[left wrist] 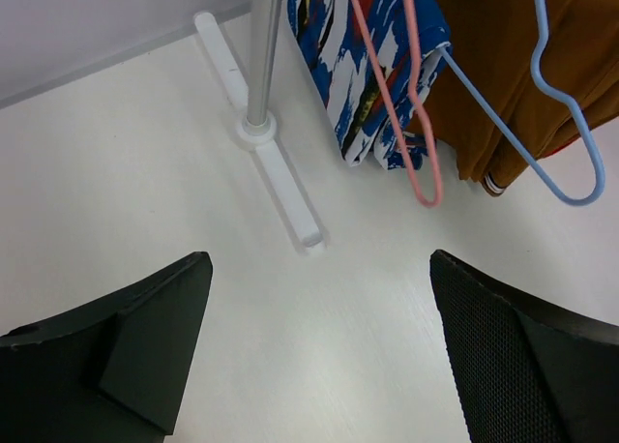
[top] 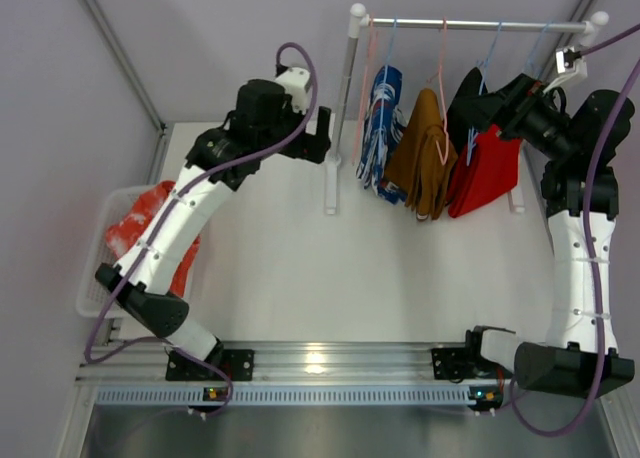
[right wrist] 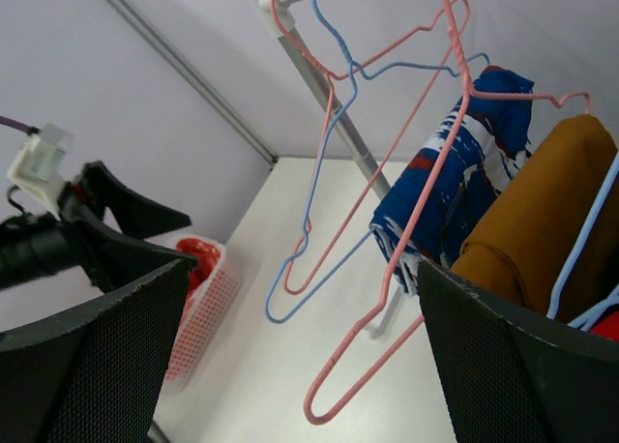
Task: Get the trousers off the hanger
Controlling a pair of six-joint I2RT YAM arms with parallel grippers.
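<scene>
While empty, left fingers point(left wrist: 319, 346): spread wide above the white surface point(left wrist: 145, 172), facing the rack post point(left wrist: 261, 56).
Right fingers point(right wrist: 300, 366): wide apart, gripping nothing, raised beside the red garment point(top: 485, 173) near the right end of the rail point(top: 470, 24).
Trousers point(top: 135, 228): bunched in the white basket point(top: 92, 278) beside the surface's left edge, well apart from the rail.
Hanger point(left wrist: 427, 200): bare, hooked at the rail's left end, just beside the blue patterned garment point(left wrist: 338, 75).

White bench point(top: 290, 278) occupies the frame centre, enclosed by plain pale lilac walls point(top: 200, 28), with a grey corner strip point(top: 115, 48) running diagonally at upper left. A white clothes rail point(top: 480, 24) stands at upper right. An aluminium rail point(top: 380, 356) along the lower edge carries a bright light reflection.
</scene>
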